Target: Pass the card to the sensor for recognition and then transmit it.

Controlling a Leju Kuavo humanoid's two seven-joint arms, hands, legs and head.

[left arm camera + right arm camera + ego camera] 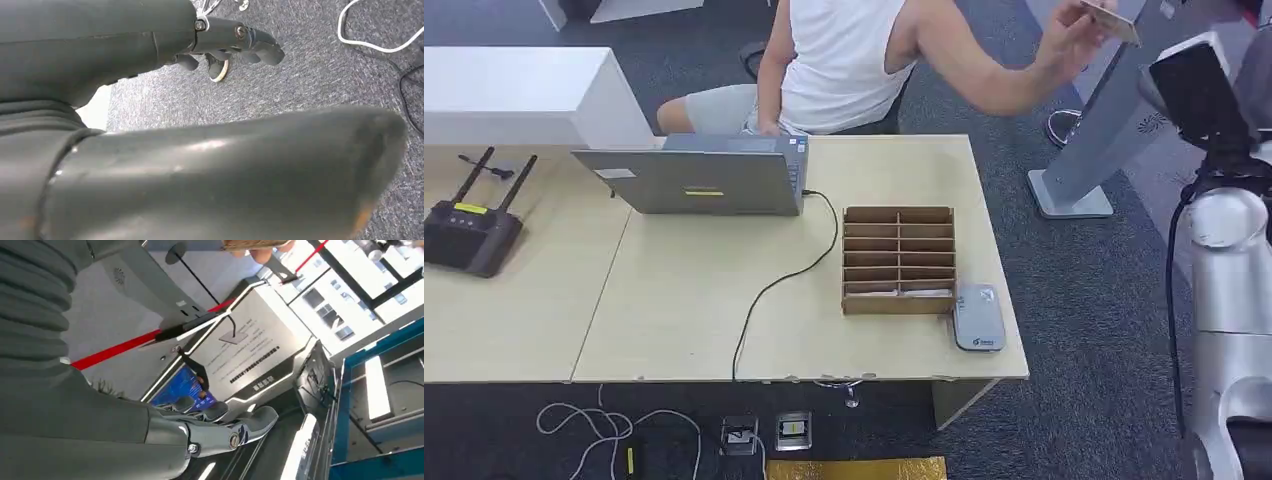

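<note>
Meanwhile both hands, left hand (220, 47) and right hand (220, 427), hold nothing, fingers apart; wooden rack (898, 260) holds cards.

The tabletop (684, 320) has open wood between the laptop (699, 178) and its near edge, crossed by a black cable (774, 285) that runs from the laptop over that edge. The slotted wooden box (898, 258) stands on the right part, with the grey card reader (978, 317) touching its near right corner. A person's arm (984, 70) reaches across above the far right corner. A router (469, 232) with raised antennas stands at the far left.
</note>
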